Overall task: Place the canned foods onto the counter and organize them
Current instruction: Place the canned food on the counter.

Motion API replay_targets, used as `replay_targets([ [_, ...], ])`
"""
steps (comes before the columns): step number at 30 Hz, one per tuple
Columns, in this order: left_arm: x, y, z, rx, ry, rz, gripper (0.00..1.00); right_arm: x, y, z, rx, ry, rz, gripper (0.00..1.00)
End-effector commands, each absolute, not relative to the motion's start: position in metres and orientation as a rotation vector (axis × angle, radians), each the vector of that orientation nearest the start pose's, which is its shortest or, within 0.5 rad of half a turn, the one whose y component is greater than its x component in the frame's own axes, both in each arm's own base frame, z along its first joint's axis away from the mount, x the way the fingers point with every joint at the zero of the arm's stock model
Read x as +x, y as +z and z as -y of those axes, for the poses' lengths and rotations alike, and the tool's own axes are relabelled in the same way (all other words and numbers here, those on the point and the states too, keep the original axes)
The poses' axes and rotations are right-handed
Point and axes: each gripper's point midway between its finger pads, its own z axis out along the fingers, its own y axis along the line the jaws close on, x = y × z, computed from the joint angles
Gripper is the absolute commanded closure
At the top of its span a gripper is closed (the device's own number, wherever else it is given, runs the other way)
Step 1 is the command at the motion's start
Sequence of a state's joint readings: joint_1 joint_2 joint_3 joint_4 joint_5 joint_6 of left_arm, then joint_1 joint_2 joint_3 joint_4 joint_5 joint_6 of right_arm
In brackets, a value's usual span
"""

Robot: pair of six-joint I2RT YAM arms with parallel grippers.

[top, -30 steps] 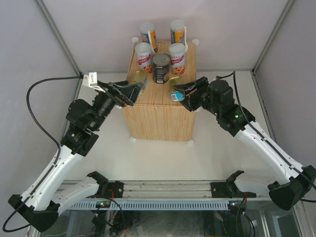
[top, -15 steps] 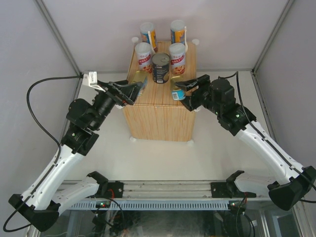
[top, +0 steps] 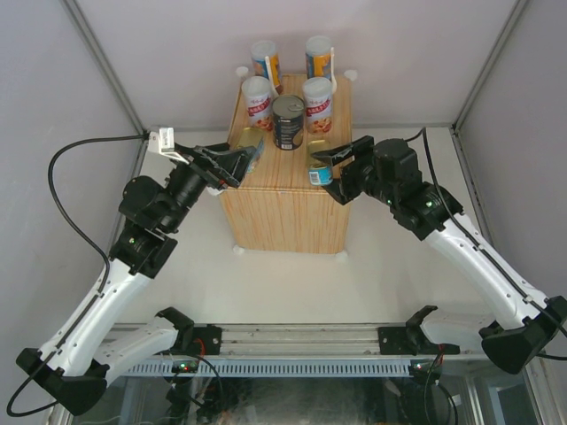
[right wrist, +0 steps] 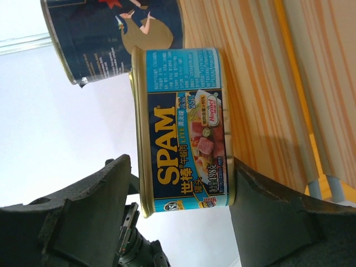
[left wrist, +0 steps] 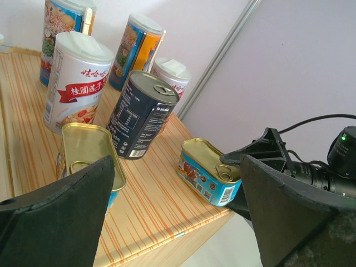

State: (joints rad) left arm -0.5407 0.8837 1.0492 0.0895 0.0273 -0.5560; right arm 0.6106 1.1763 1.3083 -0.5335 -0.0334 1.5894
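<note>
Placing looks done: our right gripper [top: 328, 173], jaws apart, flanks the right tin [right wrist: 181, 122] at the counter's [top: 283, 217] five o'clock. Our left gripper [left wrist: 178, 186], open wider, flanks the left tin [left wrist: 89, 150] at nine. Next our right gripper closes again.

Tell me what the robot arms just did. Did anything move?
The right gripper spread its fingers, letting go of the gold-blue tin, and drew back a little toward the right. The tin now sits on the counter near its right edge. The left gripper stayed open and in place, and the other cans did not move.
</note>
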Motion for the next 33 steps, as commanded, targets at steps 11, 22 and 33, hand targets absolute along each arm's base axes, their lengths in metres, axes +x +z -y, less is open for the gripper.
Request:
replay_targets([
  [11,0.265,0.471,0.188,0.036,-0.947,-1.289,0.03,0.259,0.350,-0.262,1.105,1.301,-2.143,0.29],
  [22,0.264,0.469,0.189,0.042,-0.951,-1.293,0.03,0.241,0.364,-0.272,1.053,1.341,-2.147,0.29],
  [33,0.266,0.465,0.190,0.039,-0.957,-1.303,0.03,0.244,0.382,-0.262,1.054,1.343,-2.085,0.29],
])
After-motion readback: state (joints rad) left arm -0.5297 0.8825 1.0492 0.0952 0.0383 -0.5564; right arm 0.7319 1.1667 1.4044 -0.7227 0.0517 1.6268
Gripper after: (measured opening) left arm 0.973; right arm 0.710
